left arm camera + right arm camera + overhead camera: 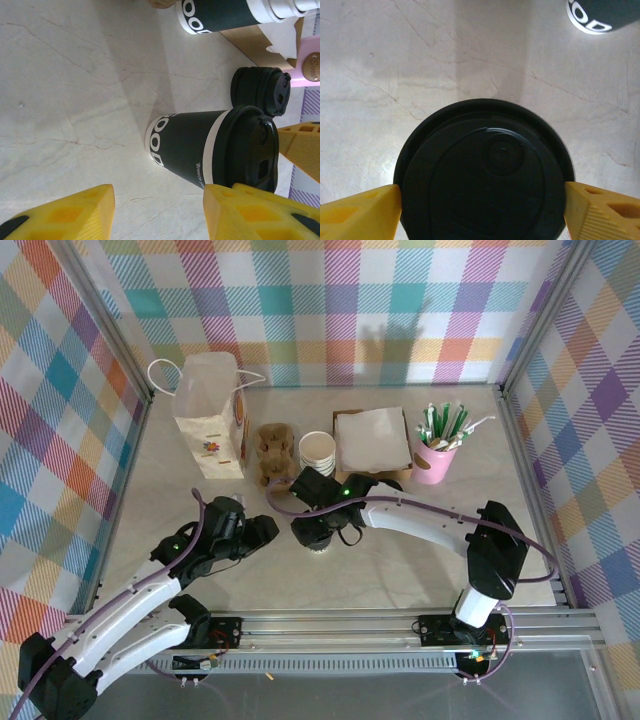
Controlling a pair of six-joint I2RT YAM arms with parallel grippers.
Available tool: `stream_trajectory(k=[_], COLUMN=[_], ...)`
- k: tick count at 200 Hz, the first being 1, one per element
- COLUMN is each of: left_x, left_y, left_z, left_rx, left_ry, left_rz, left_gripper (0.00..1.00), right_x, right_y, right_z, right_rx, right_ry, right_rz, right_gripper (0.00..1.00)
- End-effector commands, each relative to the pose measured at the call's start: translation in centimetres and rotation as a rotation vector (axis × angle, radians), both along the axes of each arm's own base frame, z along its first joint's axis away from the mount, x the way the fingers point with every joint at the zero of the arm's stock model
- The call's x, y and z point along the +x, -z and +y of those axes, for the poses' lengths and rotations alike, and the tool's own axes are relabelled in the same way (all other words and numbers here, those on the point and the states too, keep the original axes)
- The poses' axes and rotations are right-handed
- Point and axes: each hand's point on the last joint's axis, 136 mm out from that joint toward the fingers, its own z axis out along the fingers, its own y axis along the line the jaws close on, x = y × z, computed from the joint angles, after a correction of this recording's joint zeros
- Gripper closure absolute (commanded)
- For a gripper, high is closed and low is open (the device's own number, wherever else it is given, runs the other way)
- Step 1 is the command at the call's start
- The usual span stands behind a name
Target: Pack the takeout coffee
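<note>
- The cup (pixel 190 150) stands upright on the desk (pixel 400 570) near the middle, in front of the spare cups (pixel 317 452) and just beside the lid stack (pixel 260 90); its lid (pixel 485 170) is on.
- My right pincer (pixel 482 192) hangs straight over the cup, one finger on each side of the lid rim; the tips sit at the rim, and I cannot tell whether they press it or stand just clear; I judge that this top-down stance suits pressing the lid home or lifting the cup by its rim.
- My left pincer (pixel 159 196) is released and holds nothing; it sits at about lid height beside the cup, jaws apart and aimed at the cup's side; I read that as a ready side grasp, or a brace so the cup does not tip.
- The bag (pixel 210 415) stands upright at the back left, mouth up, well apart from the cup; I judge the cup must go in there; packing is not yet done.
- The risk as I see it: two pincers sit close about one light cup; a nudge could tip it.
</note>
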Motion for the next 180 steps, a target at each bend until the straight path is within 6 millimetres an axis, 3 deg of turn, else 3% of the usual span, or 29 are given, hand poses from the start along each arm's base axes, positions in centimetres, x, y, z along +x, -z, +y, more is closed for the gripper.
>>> stream_trajectory(k=[1,57,81,105,129,180], left_x=[0.2,0.4,0.6,0.7,0.5,0.1], left_y=[-0.2,0.2,0.3,0.3,0.8,1.2], left_z=[-0.9,-2.3,-3.0,-4.1,-4.6,-4.8], left_rx=[-0.038,-0.05,-0.076,-0.11,-0.107,-0.125], left_ry=[0.014,0.024,0.026,0.038,0.052,0.057], left_rz=[-0.01,-0.002,-0.004,-0.005,0.015,0.027], left_gripper=[0.5,0.52,0.53,0.55,0.57,0.59], right_x=[-0.3,-0.8,-0.2,0.8,1.7,2.1], right_y=[-1.4,-4.5,-5.4,-4.7,-3.2,-0.6], right_z=[-1.0,-1.5,-2.6,-4.3,-5.5,-5.2], right_rx=[0.022,0.107,0.18,0.268,0.32,0.369], right_ry=[0.04,0.048,0.071,0.134,0.2,0.242], right_rz=[0.001,-0.019,-0.002,0.08,0.167,0.297], right_gripper=[0.16,0.13,0.22,0.34,0.39,0.46])
